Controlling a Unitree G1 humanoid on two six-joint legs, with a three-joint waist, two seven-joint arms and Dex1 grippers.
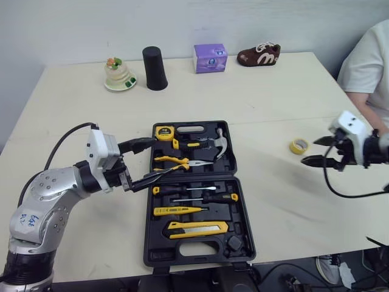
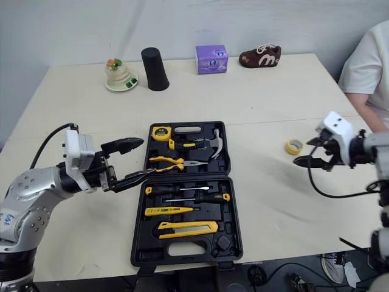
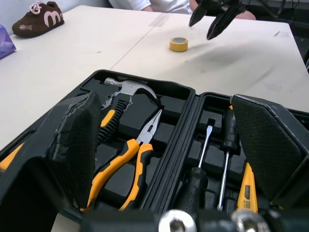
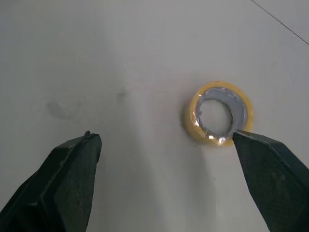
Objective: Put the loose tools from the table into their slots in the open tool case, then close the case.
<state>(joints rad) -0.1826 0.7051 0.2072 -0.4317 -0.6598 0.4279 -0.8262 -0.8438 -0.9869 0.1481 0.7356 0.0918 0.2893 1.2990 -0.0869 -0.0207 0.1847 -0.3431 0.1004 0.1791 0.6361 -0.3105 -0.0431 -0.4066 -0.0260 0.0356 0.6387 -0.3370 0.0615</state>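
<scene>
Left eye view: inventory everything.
tool case: 1, black, open, near middle
tape measure: 1, yellow, case
hammer: 1, silver-headed, case
pliers: 1, yellow-handled, case
screwdrivers: 2, black-yellow, case
tester: 1, yellow, case
knife: 1, yellow, case
tape roll: 1, yellow, right of case
ornament: 1, green-white, far edge
cup: 1, black, far edge
box: 1, purple, far edge
shoe: 1, brown, far edge
person: 1, white shirt, right
left tool: open, at case's left edge
right tool: open, beside tape roll

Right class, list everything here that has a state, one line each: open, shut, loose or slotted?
Tool case: open.
Tape roll: loose on the table, outside the case.
Left gripper: open, empty.
Right gripper: open, empty, by the tape roll.
Pliers: in the case.
</scene>
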